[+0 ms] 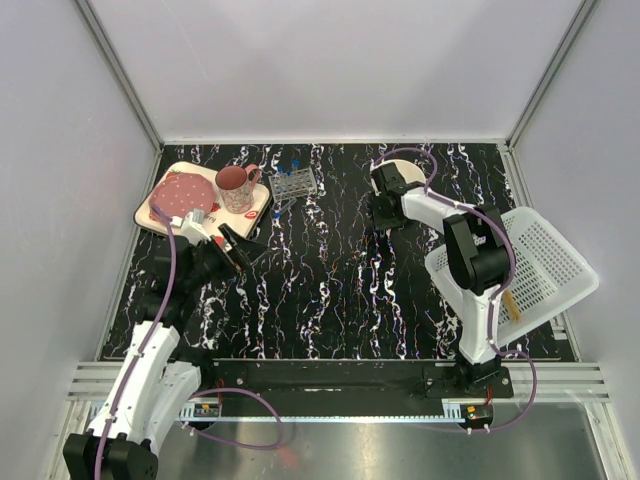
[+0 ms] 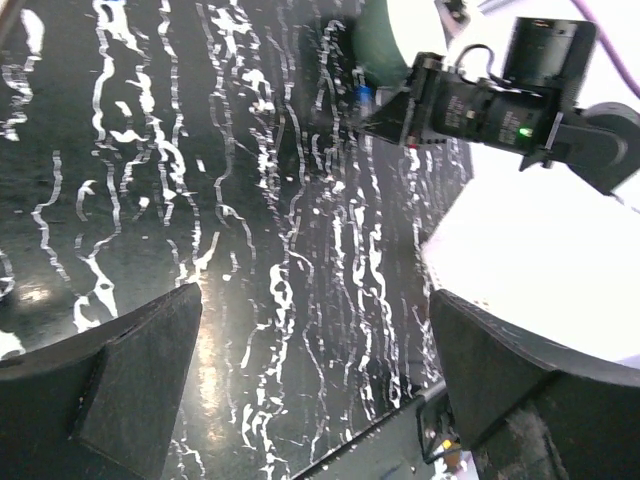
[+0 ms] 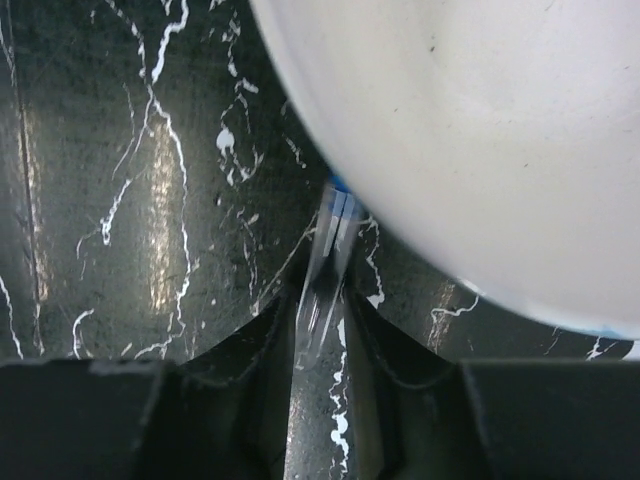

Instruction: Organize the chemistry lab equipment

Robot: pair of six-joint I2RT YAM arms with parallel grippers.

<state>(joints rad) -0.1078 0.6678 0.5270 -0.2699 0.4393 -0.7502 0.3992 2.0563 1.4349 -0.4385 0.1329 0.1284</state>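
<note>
Pinches thin blue-capped tube (image 3: 328, 240) mid-body with right gripper (image 3: 318, 310), cream bowl (image 3: 480, 130) just ahead; likely light, stiff, slippery, fragile, so needs gentle squeeze

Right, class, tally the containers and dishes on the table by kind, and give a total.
Pink mug: 1
Dotted plate: 1
Cream bowl: 1
Tube rack: 1
White basket: 1
Tray: 1
Total: 6
</note>
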